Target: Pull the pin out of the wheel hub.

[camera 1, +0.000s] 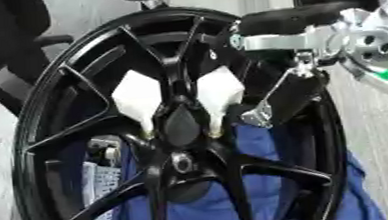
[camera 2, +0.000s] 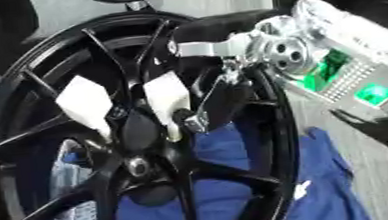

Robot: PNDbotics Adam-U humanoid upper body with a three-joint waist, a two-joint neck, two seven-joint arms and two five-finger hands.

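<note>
Left eye view: we see one black wheel hub (camera 1: 178, 133) lying flat and filling most of the picture, thin spokes running out from a centre cap. Two white pins (camera 1: 137, 99) sit in bolt holes just above the centre – one left, one right (camera 1: 220, 92) – each tapering down to a small brassy tip. No brand or lettering we can read on the rim; a pale basket with a grid of holes shows through the lower-left spokes. Blue cloth (camera 1: 257, 187) lies beneath the lower half. The right hand (camera 1: 276, 100) comes in from the upper right (black, silver wrist parts), its dark fingers lying over the rim just beside the right pin; whether they pinch the pin or only rest there, we cannot tell.

Right eye view: same hub, same two pins. Two green lit panels show on the robot's forearm – nothing readable. The left hand appears in neither view.
</note>
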